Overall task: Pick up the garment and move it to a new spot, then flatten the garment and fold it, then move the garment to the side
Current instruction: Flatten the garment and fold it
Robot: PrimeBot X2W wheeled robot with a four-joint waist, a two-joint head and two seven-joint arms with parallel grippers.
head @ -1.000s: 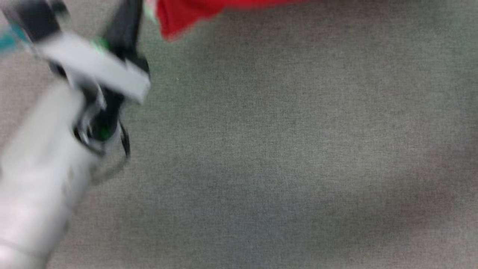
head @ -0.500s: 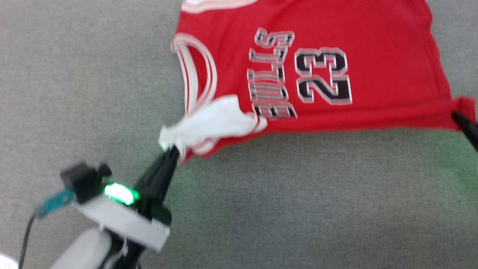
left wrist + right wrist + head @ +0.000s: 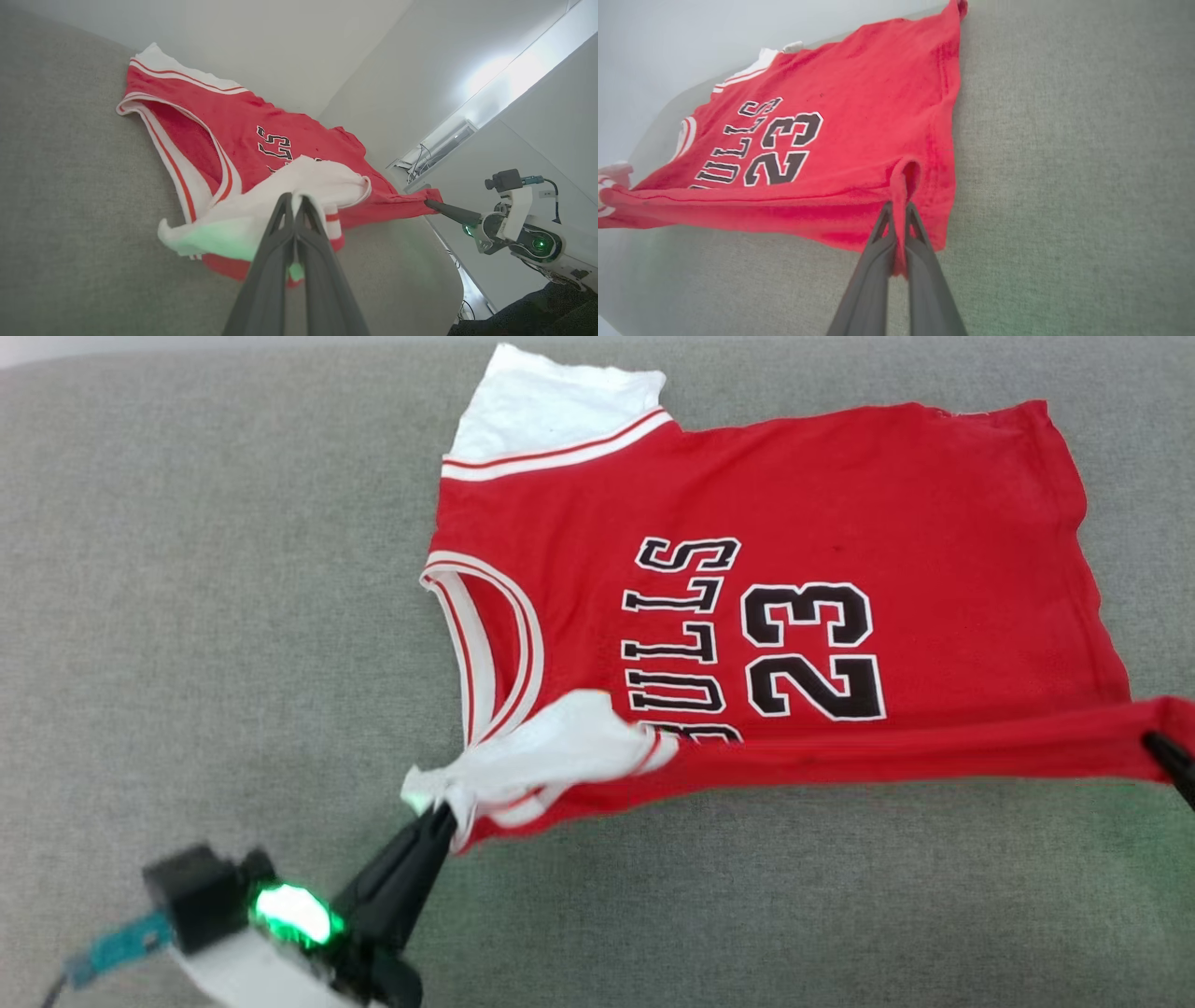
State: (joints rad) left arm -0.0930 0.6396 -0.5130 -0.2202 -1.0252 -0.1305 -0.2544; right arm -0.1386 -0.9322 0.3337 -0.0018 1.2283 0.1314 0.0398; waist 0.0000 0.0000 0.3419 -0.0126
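The garment (image 3: 915, 504) is a red jersey with white sleeves, striped trim and black "BULLS 23" lettering, spread over the grey table (image 3: 187, 616) with its near edge lifted and stretched. My left gripper (image 3: 439, 821) is shut on the bunched white sleeve (image 3: 541, 747) at the lower left; its closed fingers (image 3: 271, 247) pinch that white cloth (image 3: 322, 177). My right gripper (image 3: 1153, 742) is shut on the red hem corner at the right edge, and in the right wrist view its tips (image 3: 897, 210) clamp a pinch of the red garment (image 3: 859, 102).
Grey fabric surface (image 3: 1064, 140) runs bare in front of and to the left of the jersey. The table's far edge meets a pale wall (image 3: 280, 37). The right arm (image 3: 514, 224) shows beyond the table's rounded corner in the left wrist view.
The head view has swung upward, bringing the whole jersey into sight. Both grippers hold the same corners as half a second ago, with the near edge taut between them.
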